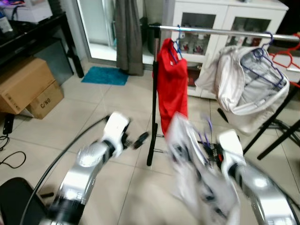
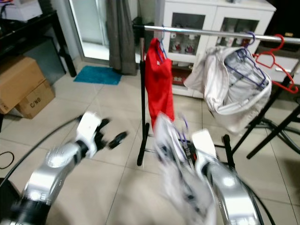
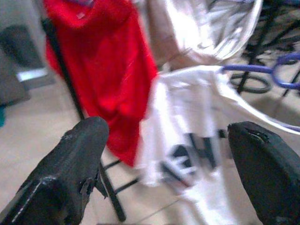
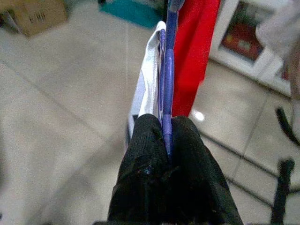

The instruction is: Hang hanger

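My right gripper point(image 4: 166, 124) is shut on a purple hanger point(image 4: 168, 61) that carries a white shirt with dark print point(image 1: 187, 154). It holds the shirt low, in front of the clothes rack's silver rail point(image 1: 225, 32). On the rail hang a red garment point(image 1: 171, 89), a white jacket point(image 1: 248, 89) on purple hangers, and a bare red hanger point(image 1: 286, 56). My left gripper point(image 1: 140, 139) is open and holds nothing. It is raised left of the rack's black post point(image 1: 153, 103) and faces the shirt point(image 3: 192, 140). The picture is blurred around both arms.
Cardboard boxes point(image 1: 26, 86) stand by a black desk point(image 1: 37, 33) at the left. A teal mat point(image 1: 105, 75) lies by the glass door. A white cabinet point(image 1: 225, 18) stands behind the rack. Black stand legs point(image 1: 276, 126) cross the floor at the right.
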`<state>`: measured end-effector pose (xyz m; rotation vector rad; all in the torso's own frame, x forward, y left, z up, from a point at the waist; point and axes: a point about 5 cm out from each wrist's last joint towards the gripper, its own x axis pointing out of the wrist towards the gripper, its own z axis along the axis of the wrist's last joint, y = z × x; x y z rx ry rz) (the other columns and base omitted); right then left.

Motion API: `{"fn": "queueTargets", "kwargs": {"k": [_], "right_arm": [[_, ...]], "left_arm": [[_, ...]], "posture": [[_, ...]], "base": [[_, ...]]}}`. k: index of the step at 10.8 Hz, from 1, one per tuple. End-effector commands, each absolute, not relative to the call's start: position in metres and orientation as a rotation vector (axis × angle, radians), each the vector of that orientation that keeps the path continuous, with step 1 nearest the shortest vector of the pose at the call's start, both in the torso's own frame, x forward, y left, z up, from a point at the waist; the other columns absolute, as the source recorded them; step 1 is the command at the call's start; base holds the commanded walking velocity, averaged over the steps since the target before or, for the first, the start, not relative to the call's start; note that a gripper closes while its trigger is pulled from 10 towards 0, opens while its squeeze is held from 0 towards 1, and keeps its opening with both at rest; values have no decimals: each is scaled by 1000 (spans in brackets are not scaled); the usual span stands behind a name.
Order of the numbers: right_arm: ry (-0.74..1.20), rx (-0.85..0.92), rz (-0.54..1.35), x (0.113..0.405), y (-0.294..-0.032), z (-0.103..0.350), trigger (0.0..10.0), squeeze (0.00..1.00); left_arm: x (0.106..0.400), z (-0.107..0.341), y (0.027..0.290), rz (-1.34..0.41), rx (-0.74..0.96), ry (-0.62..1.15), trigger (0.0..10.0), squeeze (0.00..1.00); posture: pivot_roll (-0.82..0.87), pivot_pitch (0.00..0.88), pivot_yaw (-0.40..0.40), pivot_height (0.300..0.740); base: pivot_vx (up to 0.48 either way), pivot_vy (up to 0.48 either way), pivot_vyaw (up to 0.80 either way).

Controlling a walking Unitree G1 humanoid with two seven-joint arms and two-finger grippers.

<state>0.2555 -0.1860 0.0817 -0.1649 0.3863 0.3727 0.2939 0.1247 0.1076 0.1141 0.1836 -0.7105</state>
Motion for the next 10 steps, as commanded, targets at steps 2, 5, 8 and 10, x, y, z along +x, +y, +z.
{"fn": "queueTargets", "kwargs": {"k": [2, 5, 8, 10], "right_arm": [[259, -164, 371, 263, -180, 101, 0, 0], [144, -186, 375, 267, -166, 121, 0, 0], [53, -269, 392, 269, -155, 141, 0, 0], [-10, -360, 411, 267, -149, 152, 0, 0]], "left_arm": [[298, 121, 112, -798, 121, 153, 10000, 1000], [306, 136, 98, -846, 25, 111, 10000, 1000], [314, 145, 90, -857, -6, 87, 10000, 522], [332, 145, 100, -703, 6, 80, 10000, 0]], "posture": [[-48, 0, 9, 740], [-56, 0, 13, 740], [-66, 0, 21, 740], [-66, 0, 21, 740]], "base": [[0, 0, 0], [0, 0, 0], [0, 0, 0], [0, 0, 0]]}}
